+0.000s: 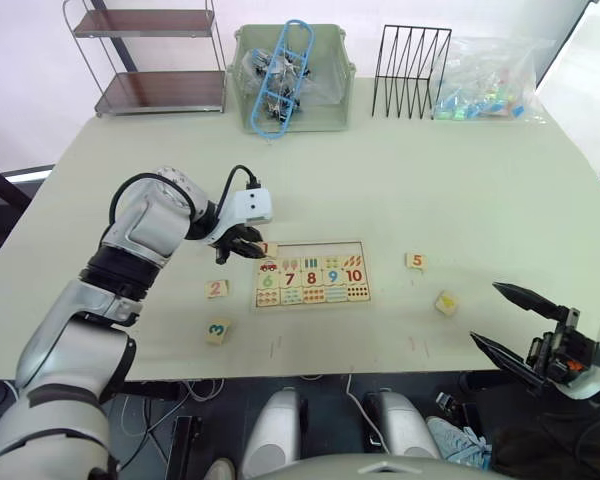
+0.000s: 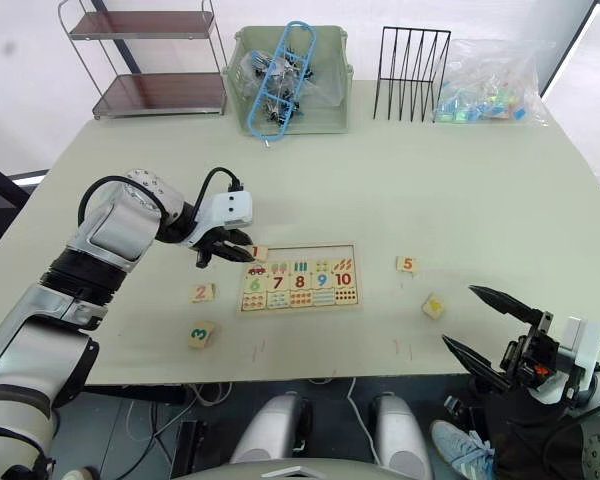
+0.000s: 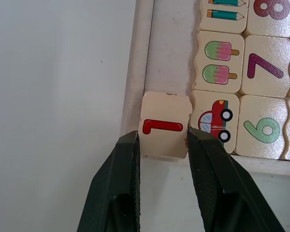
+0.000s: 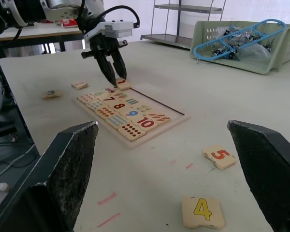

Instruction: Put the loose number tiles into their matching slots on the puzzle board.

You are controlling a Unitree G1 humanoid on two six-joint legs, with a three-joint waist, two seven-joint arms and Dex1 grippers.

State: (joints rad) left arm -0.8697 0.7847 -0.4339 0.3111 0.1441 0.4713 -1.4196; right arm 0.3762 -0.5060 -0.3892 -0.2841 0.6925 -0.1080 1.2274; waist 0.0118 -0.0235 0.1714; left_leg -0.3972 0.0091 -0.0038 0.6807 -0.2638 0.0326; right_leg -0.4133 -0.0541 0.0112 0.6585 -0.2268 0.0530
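A: Left wrist view has the left gripper [image 3: 162, 145] clamped on the 1 tile [image 3: 165, 125], one finger on each side. Where is it going?

B: To the board's [image 1: 311, 273] far-left corner. The tile sits tilted, partly over the rim [image 3: 135, 67] and partly over the empty row [image 3: 169, 53], right beside the car tile [image 3: 215, 121]. I'd judge it not yet seated.

A: And the other tiles?

B: All loose on the counter [image 1: 380, 170]. The 2 tile [image 1: 217, 289] and 3 tile [image 1: 218, 331] lie left of the board, the 5 tile [image 1: 415, 261] and 4 tile [image 1: 446, 303] right of it.

A: So the top row is still bare?

B: As far as I can see, yes; only the 6-to-10 numerals and the picture rows are filled. Nothing is finished: one tile mid-placement, four untouched.

A: Right gripper [image 1: 510, 320]?

B: Spread wide, holding nothing, hanging at the counter's near-right edge, with the 4 and 5 tiles ahead of it
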